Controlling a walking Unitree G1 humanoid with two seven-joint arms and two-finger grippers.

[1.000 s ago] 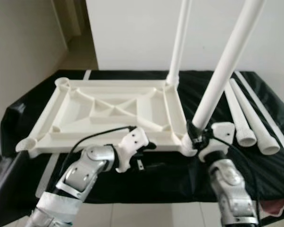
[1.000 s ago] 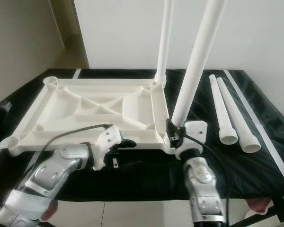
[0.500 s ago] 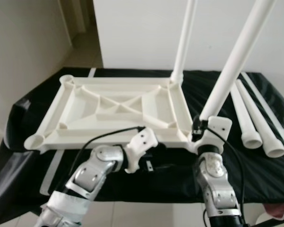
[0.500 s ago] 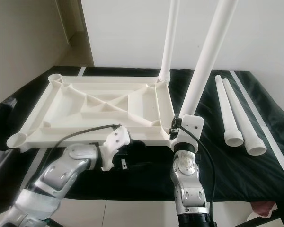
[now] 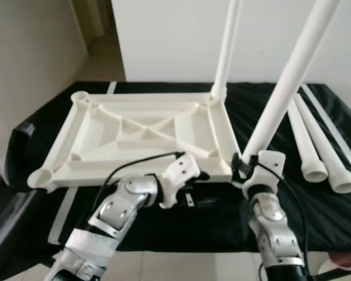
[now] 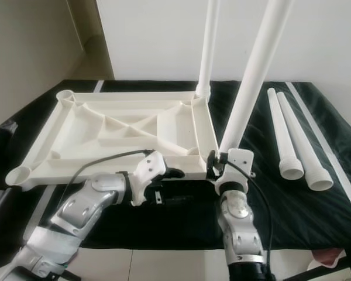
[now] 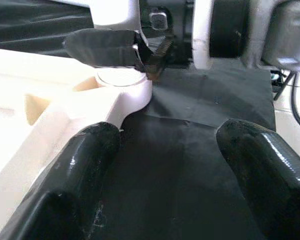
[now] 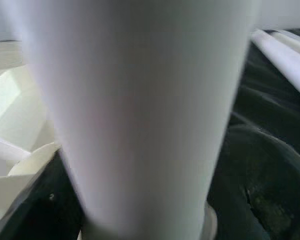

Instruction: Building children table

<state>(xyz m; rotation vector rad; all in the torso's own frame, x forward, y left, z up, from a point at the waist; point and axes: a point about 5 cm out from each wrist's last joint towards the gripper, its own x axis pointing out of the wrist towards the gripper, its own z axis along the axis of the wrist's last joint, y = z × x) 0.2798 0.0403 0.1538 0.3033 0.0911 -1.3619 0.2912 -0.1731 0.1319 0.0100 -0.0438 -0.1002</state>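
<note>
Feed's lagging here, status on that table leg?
Right claw shut on near leg at tabletop corner socket. Left claw open, beside tabletop edge. Two spare legs lying right.

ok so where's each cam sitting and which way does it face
Left and right eye views: on the head, looking forward and down at the upturned tabletop on the black cloth; both silver arms show.
Left wrist view: along the open left claw, at the tabletop's near corner.
Right wrist view: along the right claw, shut on the table leg.
Shared: that leg and corner socket.
</note>
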